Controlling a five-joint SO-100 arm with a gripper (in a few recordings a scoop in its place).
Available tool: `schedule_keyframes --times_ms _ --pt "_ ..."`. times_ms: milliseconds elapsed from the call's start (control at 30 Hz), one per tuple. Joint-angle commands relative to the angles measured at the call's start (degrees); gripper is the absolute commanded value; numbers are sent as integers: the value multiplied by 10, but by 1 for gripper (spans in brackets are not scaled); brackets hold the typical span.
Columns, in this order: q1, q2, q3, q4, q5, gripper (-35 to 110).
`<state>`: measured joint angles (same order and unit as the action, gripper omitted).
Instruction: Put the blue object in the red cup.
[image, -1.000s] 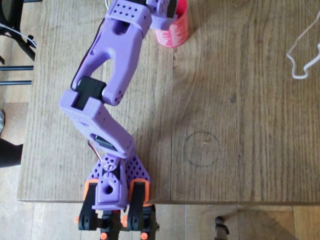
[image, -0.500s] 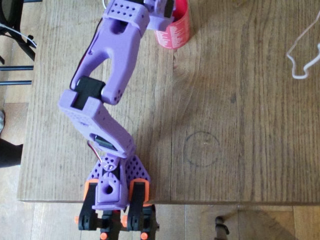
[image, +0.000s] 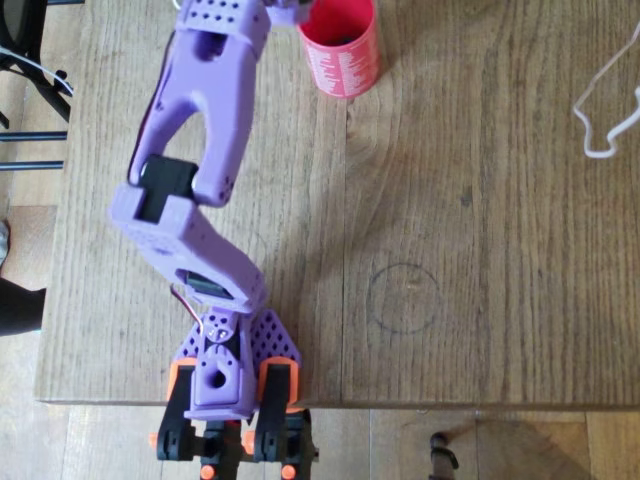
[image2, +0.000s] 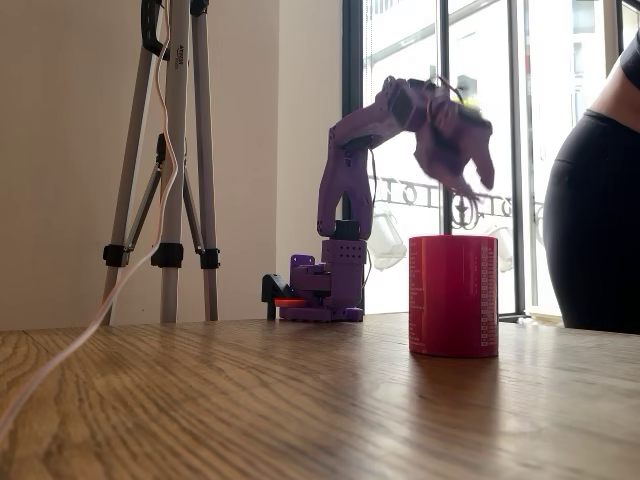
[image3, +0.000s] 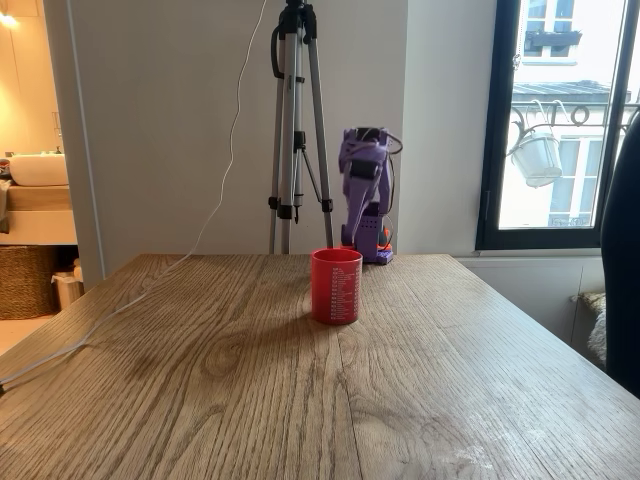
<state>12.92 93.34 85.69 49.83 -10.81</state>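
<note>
The red cup (image: 340, 50) stands upright near the table's far edge in the overhead view, its mouth uncovered. Its inside looks dark, and the blue object is hidden. In a fixed view my purple gripper (image2: 476, 178) hangs blurred a little above the cup (image2: 453, 295), fingers pointing down, with nothing seen between them. The blur hides whether it is open or shut. In the overhead view the arm's wrist (image: 283, 10) sits just left of the cup at the top edge. From the other fixed view the cup (image3: 336, 286) stands in front of the arm (image3: 361, 190).
A white cable (image: 603, 110) lies at the table's far right in the overhead view. A pencilled circle (image: 403, 297) marks the wood mid-table. A tripod (image2: 170, 150) stands behind the table, and a person (image2: 600, 210) stands at the right edge.
In the overhead view the arm has swung left off the cup, uncovering the cup's mouth. The cup has stayed in place.
</note>
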Motion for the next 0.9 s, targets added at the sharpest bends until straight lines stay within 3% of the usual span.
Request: schedule_keyframes --times_ms 0,167,500,867 --pt "-11 144 -50 -7 21 1" --pt "6 329 2 78 79 0" --pt "-77 811 335 259 -19 0" --pt "-101 918 703 127 -31 0"
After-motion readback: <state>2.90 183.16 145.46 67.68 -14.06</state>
